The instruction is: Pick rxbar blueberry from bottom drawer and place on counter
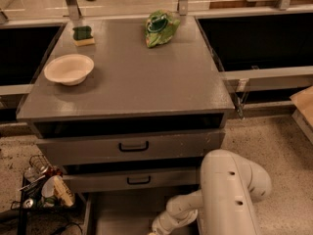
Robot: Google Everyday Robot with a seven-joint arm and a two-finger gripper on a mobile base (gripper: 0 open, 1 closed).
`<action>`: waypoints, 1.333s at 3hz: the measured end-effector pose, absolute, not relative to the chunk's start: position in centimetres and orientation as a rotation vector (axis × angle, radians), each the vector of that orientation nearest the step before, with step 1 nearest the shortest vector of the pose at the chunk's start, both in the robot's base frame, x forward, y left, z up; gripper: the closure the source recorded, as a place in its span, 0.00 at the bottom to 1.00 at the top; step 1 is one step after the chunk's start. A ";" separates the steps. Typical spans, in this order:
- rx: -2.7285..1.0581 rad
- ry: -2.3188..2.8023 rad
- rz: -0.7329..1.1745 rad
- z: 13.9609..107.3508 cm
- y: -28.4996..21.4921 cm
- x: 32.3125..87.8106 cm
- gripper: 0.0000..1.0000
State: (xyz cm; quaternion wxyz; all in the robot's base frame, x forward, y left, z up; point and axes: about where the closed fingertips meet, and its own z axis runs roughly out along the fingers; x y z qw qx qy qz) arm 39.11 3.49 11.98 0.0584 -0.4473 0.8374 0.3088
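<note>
Grey drawer [122, 214] floor is showing no rxbar where you can see it; it is likely lying lower, out of frame. You are wanting a slow, level descent, clear of the side walls. Your arm [230, 195] is bending down from the right, the claw [152, 231] hanging over the drawer at the bottom edge; open or closed, you cannot tell.
</note>
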 end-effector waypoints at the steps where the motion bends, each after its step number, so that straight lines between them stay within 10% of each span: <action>1: -1.322 2.585 0.919 12.1 3.3 39.1 0.00; 4: -1.448 2.314 1.052 17.8 2.6 37.0 0.00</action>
